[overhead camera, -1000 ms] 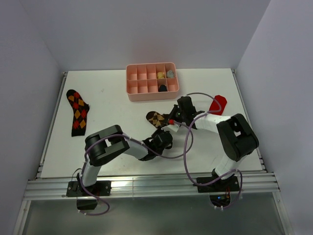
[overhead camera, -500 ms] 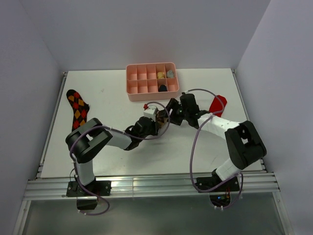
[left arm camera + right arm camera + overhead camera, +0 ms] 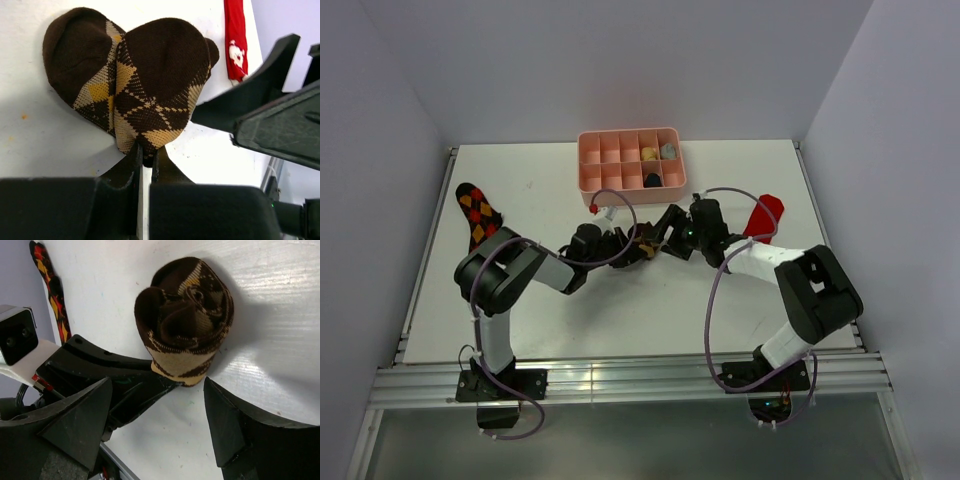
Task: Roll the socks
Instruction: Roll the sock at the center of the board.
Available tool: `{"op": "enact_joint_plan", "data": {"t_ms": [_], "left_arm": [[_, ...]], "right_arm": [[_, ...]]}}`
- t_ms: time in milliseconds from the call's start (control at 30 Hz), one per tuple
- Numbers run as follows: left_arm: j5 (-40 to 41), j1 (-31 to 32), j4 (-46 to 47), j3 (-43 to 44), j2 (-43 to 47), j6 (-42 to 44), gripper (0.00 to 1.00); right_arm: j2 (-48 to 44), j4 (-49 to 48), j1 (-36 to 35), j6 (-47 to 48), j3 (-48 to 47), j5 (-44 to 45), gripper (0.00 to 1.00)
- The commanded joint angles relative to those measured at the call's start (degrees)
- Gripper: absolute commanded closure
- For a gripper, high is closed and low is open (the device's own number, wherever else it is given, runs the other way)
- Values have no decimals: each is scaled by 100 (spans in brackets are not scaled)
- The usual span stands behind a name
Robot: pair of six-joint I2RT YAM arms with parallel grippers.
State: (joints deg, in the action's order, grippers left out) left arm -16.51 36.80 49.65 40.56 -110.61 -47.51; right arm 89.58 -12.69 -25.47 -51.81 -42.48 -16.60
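— Two grippers are meeting at the tan argyle sock [image 3: 135,85]?
— The left gripper [image 3: 146,156] is pinching its near edge; the right gripper [image 3: 157,390] is gaping wide, the roll sitting just ahead.

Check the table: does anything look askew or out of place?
Only the tan argyle sock: its roll is lopsided, one rounded end bulging out sideways, while the left tool pinches just one edge. Nothing looks spilled or damaged.
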Motion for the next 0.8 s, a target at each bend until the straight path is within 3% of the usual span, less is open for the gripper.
{"op": "enact_joint_plan", "data": {"t_ms": [0,167,500,767], "left_arm": [[-590,12,-797,162,-216,-32,99],[-248,12,-1483,435,56,557,99],[96,161,-2802,1401,110,2463,99],[-159,328,-3136,1885,-145,2940,99]], "right_arm": [[165,-699,25,-57,82,43,19],[411,-911,34,-136,91,113,19],[332,-384,253,-514,231,622,19],[578,-1077,394,-830,425,535,20]]}}
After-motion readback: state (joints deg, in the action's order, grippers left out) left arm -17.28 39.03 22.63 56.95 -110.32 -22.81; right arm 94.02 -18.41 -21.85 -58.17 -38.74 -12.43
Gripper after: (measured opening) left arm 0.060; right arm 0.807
